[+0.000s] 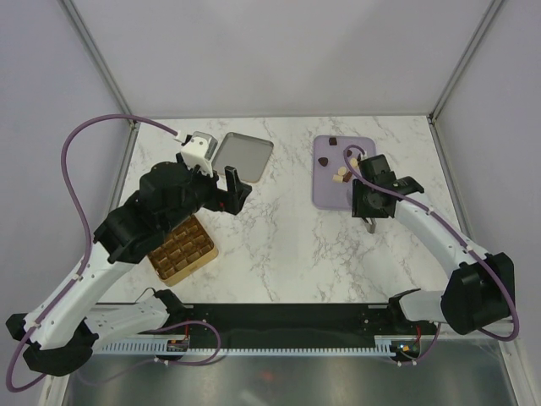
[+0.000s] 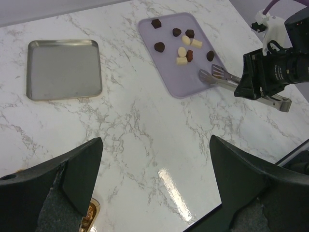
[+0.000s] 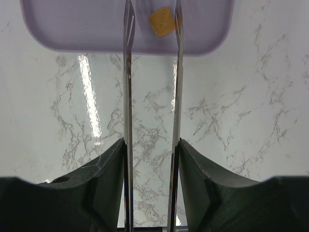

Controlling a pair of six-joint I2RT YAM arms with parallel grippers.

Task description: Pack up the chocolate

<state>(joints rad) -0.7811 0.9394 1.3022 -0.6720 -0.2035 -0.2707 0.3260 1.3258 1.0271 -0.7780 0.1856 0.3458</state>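
Top centre, right wrist view: right end effector point(image 3: 152, 145) clamps tongs point(image 3: 128, 72) straddling a golden-orange chocolate point(image 3: 161, 21); best squeeze gently, lift straight. Left end effector point(image 2: 154, 162) open, empty.

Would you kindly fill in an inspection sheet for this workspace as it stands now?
Surface: white marble table, only light glare on it.
Job's things: chocolate, dark, cream and golden-orange pieces, seen on the lilac tray; gold box partly hidden under the left arm.
Clutter: silver tray lying flat, apart from the lilac tray.
Grippers: left gripper jaws open, holding nothing; right gripper jaws shut on tongs, held open over one golden-orange piece.
Cables: purple cable looped along each arm.
Surroundings: pale walls, metal frame posts.
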